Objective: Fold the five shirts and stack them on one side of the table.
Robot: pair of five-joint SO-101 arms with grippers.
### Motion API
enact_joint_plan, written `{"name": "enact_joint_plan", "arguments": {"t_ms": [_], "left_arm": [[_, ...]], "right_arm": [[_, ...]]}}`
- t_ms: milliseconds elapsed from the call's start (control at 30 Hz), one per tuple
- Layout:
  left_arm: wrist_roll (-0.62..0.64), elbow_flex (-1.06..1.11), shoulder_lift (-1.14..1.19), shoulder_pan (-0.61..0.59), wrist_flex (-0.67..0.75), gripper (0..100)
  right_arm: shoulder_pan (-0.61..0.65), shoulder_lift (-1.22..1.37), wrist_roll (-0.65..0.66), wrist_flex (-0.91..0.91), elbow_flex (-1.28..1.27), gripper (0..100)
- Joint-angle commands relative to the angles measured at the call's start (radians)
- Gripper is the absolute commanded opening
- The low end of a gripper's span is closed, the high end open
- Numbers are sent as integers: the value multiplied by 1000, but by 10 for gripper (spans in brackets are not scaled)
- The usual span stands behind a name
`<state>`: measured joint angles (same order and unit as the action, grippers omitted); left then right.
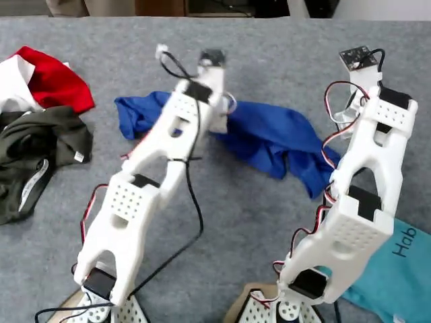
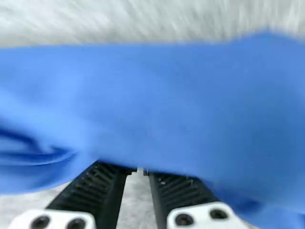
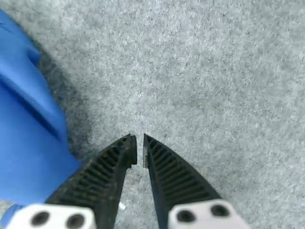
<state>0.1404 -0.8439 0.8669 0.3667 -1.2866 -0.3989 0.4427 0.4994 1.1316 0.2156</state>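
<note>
at left gripper tips | blue shirt (pinched) | right gripper near

Dark lettering stands on the teal shirt at the near right, running up along the cloth beside an arm's base. A few letters show, one capital and smaller ones after it; the rest runs off the picture's edge. On the dark shirt at the left, a small white tag sits at the right hem, its print too small to read.
</note>
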Motion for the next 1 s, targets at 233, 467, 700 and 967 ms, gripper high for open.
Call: {"name": "enact_joint_plan", "arguments": {"t_ms": [233, 467, 700, 967], "left_arm": [[2, -746, -19, -153, -368, 19], [6, -825, -53, -233, -443, 19], [3, -819, -145, -275, -450, 19], [8, -818, -222, -264, -473, 19]], "right_arm": [[15, -236, -8, 55, -10, 44], [143, -349, 141, 302, -10, 44], [328, -401, 218, 394, -53, 76], [641, -418, 181, 107, -200, 376]]}}
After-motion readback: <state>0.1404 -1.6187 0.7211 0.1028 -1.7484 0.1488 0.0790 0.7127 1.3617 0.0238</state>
